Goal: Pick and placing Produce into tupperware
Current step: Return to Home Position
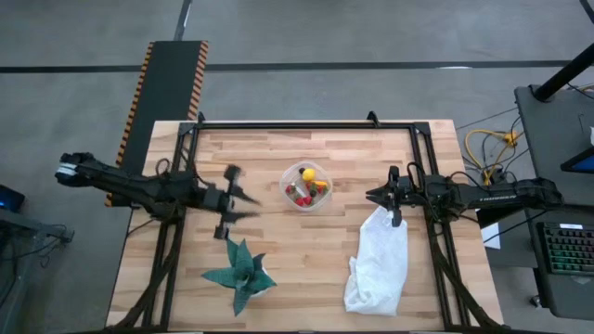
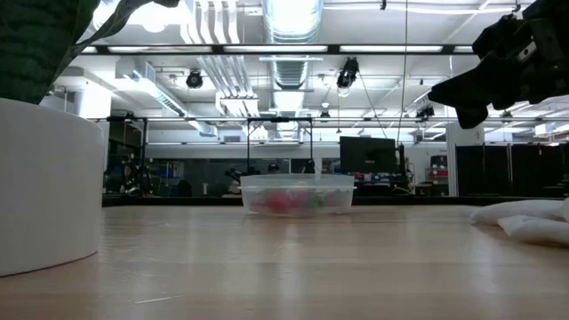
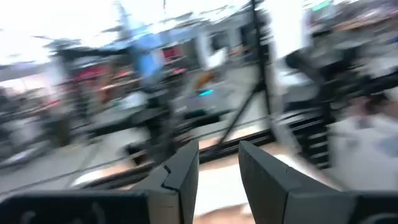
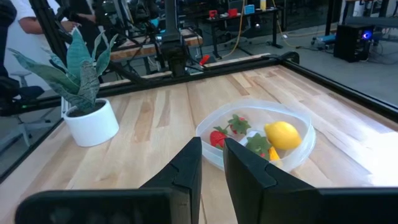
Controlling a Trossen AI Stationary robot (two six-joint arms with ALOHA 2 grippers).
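Right, operator, your green spiky-leaved plant in its white pot (image 1: 239,274) stands at the front left of the wooden table (image 1: 316,241). The crumpled white cloth bag (image 1: 379,260) lies at the front right. Neither one sits between an arm and the small clear plastic rounded-square tupperware (image 1: 285,184), which rests near the table's middle, towards the back.

Inside it you can see the produce: 1 yellow lemon-like piece (image 4: 283,134), several red strawberries (image 4: 219,138) and a small orange piece (image 4: 273,154). No fruit shows on the bare wood.

Your left gripper (image 1: 246,199) hangs over open table on the tub's left side, near it but clearly apart. The plant is just in front of it. Its 2 dark fingers (image 3: 180,174) stand apart with nothing between them, and the tub does not show in its wrist view.

Your right gripper (image 1: 374,195) sits off the tub's right side, over the top end of the cloth bag, pointing at the tub across clear wood. Its fingers are just slightly apart.
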